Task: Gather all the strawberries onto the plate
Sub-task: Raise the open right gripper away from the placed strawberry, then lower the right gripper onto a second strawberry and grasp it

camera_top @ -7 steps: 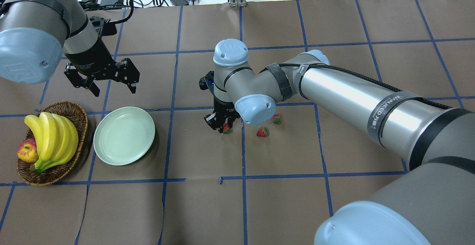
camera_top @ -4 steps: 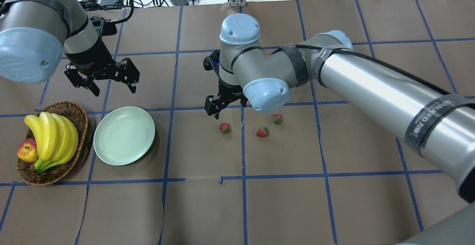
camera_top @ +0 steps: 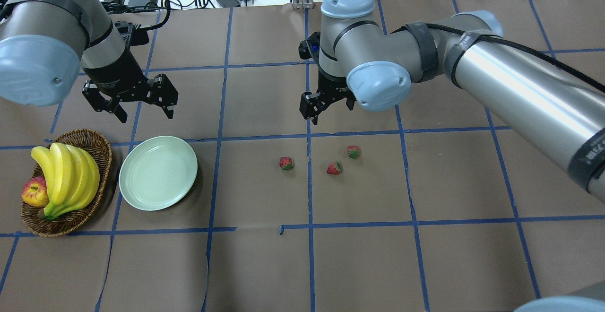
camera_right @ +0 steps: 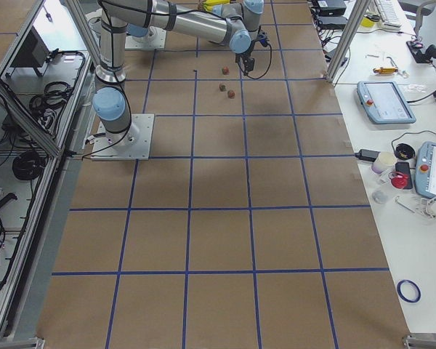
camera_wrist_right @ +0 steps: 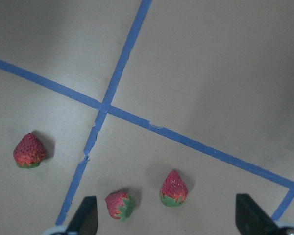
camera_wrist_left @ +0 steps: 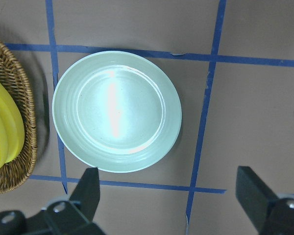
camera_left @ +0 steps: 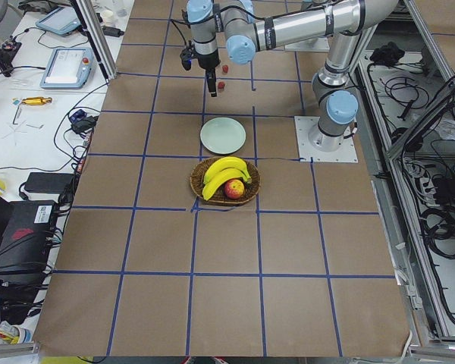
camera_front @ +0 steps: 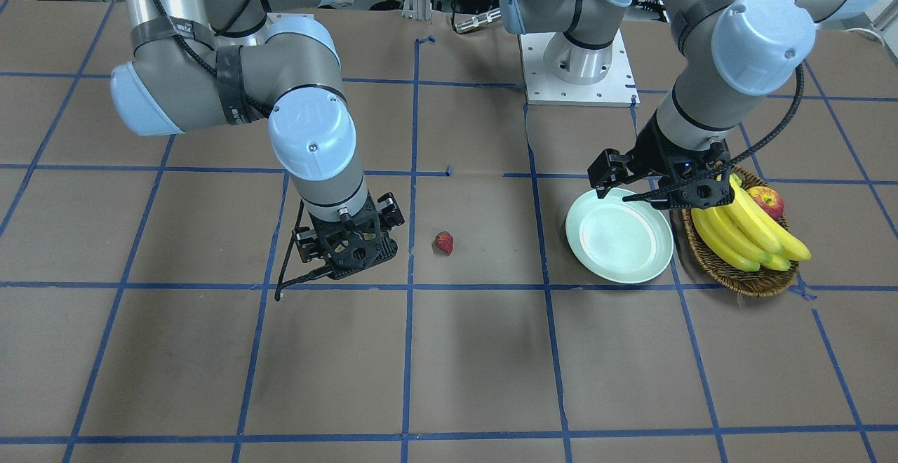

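Three strawberries lie on the brown table: one (camera_top: 286, 163) left of a blue line, two (camera_top: 334, 168) (camera_top: 353, 151) right of it. All three show in the right wrist view (camera_wrist_right: 29, 151) (camera_wrist_right: 119, 204) (camera_wrist_right: 174, 188). My right gripper (camera_top: 326, 110) is open and empty, raised beyond them. The empty mint-green plate (camera_top: 158, 172) lies at the left, also in the left wrist view (camera_wrist_left: 116, 111). My left gripper (camera_top: 145, 112) is open and empty, hovering beyond the plate's far edge. In the front view only one strawberry (camera_front: 444, 242) shows; the right gripper (camera_front: 344, 252) hides the others.
A wicker basket (camera_top: 101, 153) with bananas (camera_top: 66, 177) and an apple (camera_top: 34, 193) stands directly left of the plate. Cables and boxes lie past the table's far edge. Blue tape lines grid the brown paper.
My right gripper has lifted off the leftmost strawberry and moved up, away and to the right, empty. The strawberry stayed on the table. The left arm has not moved.
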You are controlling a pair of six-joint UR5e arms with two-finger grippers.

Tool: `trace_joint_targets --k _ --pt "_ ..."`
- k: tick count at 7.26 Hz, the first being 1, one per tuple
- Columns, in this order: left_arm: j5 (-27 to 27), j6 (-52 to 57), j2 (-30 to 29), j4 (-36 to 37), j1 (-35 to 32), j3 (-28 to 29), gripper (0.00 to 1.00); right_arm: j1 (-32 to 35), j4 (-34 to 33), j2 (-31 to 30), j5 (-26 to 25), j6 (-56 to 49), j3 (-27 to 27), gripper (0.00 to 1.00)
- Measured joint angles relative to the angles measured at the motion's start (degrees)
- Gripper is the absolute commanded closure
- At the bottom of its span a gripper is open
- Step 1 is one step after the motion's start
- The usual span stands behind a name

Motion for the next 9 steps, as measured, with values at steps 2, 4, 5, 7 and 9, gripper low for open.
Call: trace_joint_targets --k 2,4,5,7,9 --pt "-0.15 -0.3 -0.03 0.02 -0.37 0.0 0.0 -1.62 -0.3 1.64 0.14 0.86 1.84 0.06" --pt "-0.2 -0.42 -0.04 0.06 -0.62 0.0 0.0 -2.65 -0.39 3.47 -0.26 0.64 3.13 0.11" --pt "-0.21 -0.44 -0.04 0.05 -0.7 -0.01 0.0 -2.82 -0.41 4.27 -0.31 0.67 3.91 0.18" --pt "-0.27 -0.4 -0.1 -0.03 -0.77 -0.13 0.0 -2.89 -0.42 4.96 -0.15 1.22 6.0 0.15" --pt "-0.15 -0.34 -0.12 -0.02 -0.81 -1.08 0.0 -2.9 -0.46 5.41 0.63 1.38 7.42 0.16"
